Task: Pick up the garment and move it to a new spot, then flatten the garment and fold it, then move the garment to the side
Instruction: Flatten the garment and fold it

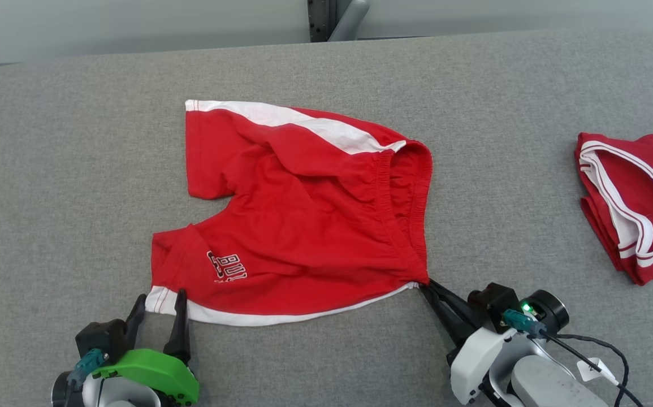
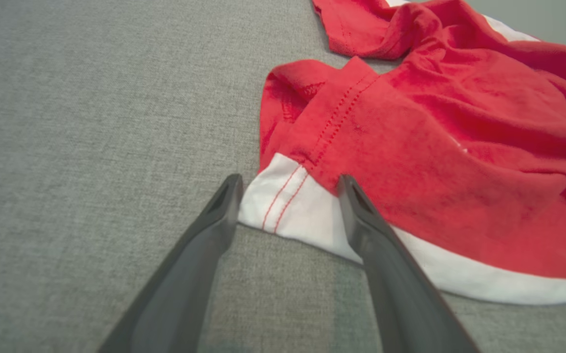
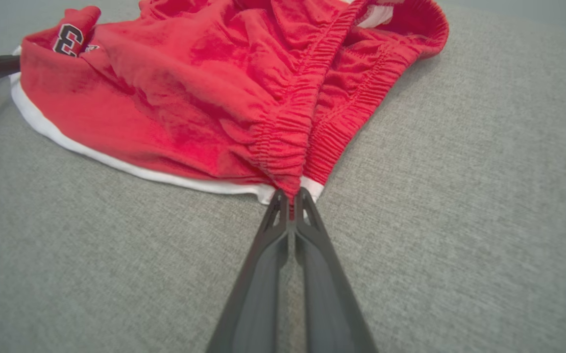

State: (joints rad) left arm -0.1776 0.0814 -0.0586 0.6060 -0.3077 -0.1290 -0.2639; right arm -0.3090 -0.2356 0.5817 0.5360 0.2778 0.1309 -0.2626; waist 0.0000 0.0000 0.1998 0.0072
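Observation:
The garment (image 1: 298, 215) is a pair of red shorts with white side stripes and dark lettering, spread with some wrinkles on the grey surface, waistband to the right. My right gripper (image 1: 425, 285) (image 3: 288, 196) is shut on the near corner of the waistband (image 3: 290, 162). At the lower left, my left gripper (image 1: 159, 299) (image 2: 287, 184) stands open, its fingers either side of the white hem corner (image 2: 283, 196) of the near leg, one finger (image 2: 356, 206) lying over the cloth.
A second red garment (image 1: 631, 198) with white trim lies folded at the right edge of the grey padded table (image 1: 49, 169). Behind the table's far edge stands a grey post (image 1: 337, 20). Cables (image 1: 586, 345) trail from my right wrist.

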